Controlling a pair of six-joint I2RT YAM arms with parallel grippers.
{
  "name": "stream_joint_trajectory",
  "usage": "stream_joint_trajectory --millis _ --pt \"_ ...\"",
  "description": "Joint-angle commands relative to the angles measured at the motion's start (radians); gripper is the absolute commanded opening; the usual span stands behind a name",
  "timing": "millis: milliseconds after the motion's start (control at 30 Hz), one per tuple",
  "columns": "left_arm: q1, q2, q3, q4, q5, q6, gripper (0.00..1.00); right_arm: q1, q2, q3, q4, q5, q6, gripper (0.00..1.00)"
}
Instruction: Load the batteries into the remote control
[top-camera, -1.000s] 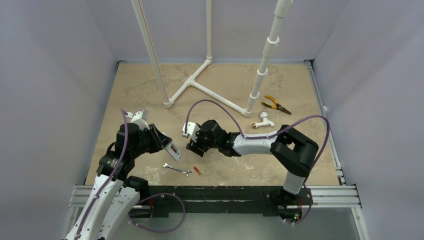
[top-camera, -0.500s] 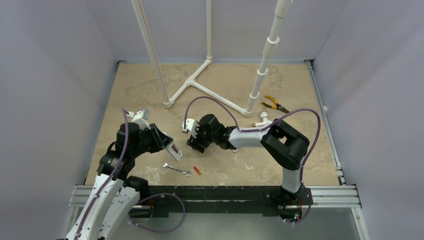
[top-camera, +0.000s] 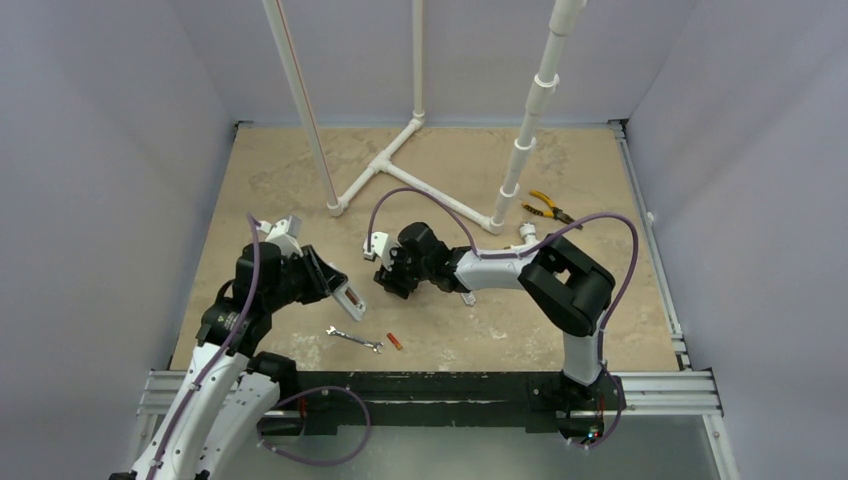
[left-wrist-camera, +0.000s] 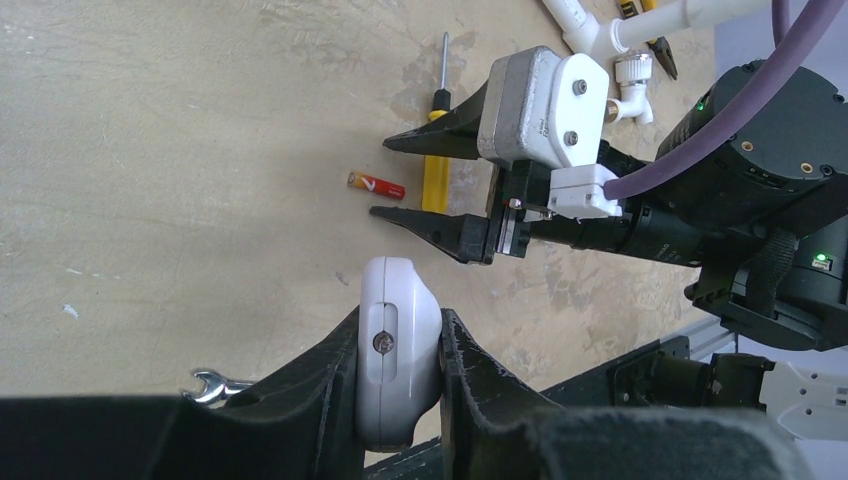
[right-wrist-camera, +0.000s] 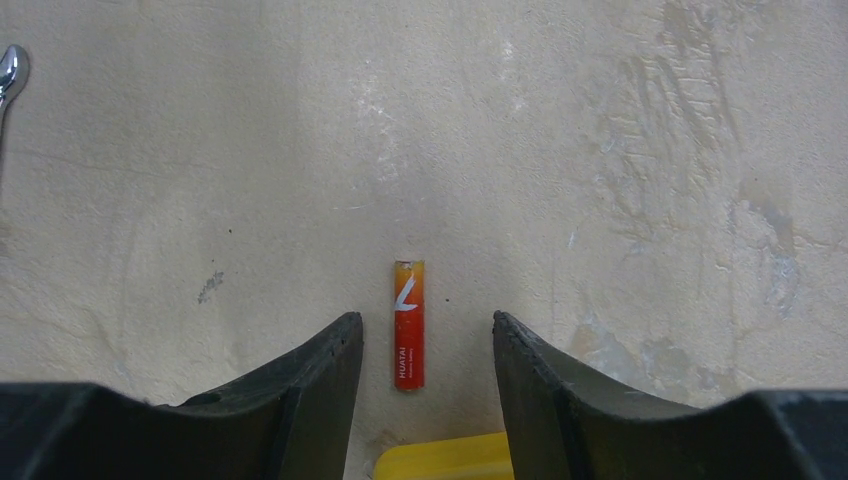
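My left gripper (top-camera: 335, 288) is shut on the white remote control (top-camera: 349, 297) and holds it tilted above the table; in the left wrist view its fingers clamp the remote (left-wrist-camera: 398, 350) on both sides. One orange-red battery (top-camera: 394, 341) lies on the table near the front edge. My right gripper (top-camera: 386, 283) is open and hovers just behind it. In the right wrist view the battery (right-wrist-camera: 408, 325) lies on the table between the spread fingers (right-wrist-camera: 310, 380). It also shows in the left wrist view (left-wrist-camera: 376, 184). I cannot make out a second battery.
A silver wrench (top-camera: 353, 339) lies left of the battery. A yellow-handled screwdriver (left-wrist-camera: 435, 180) lies under my right gripper. A white pipe frame (top-camera: 420, 175), a white pipe fitting (top-camera: 525, 241) and yellow pliers (top-camera: 553, 209) are further back and right.
My right arm has folded its elbow and drawn the open gripper slightly back from the front edge. The left gripper, still holding the remote, has barely shifted. The battery has not moved.
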Motion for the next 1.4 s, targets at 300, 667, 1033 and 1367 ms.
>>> stream_joint_trajectory --millis 300,667,1033,1367 --pt "0.009 0.000 0.008 0.057 0.010 0.015 0.00 0.001 -0.008 0.016 -0.072 -0.006 -0.011 0.48" --pt "0.010 -0.001 0.011 0.073 0.011 0.009 0.00 0.000 -0.008 0.029 -0.121 -0.004 -0.014 0.41" --pt "0.010 -0.013 0.027 0.073 0.002 0.007 0.00 0.000 -0.078 0.017 -0.056 0.022 0.083 0.00" --pt "0.009 -0.049 -0.005 0.236 0.080 -0.048 0.00 0.000 -0.429 -0.088 0.001 0.186 0.257 0.00"
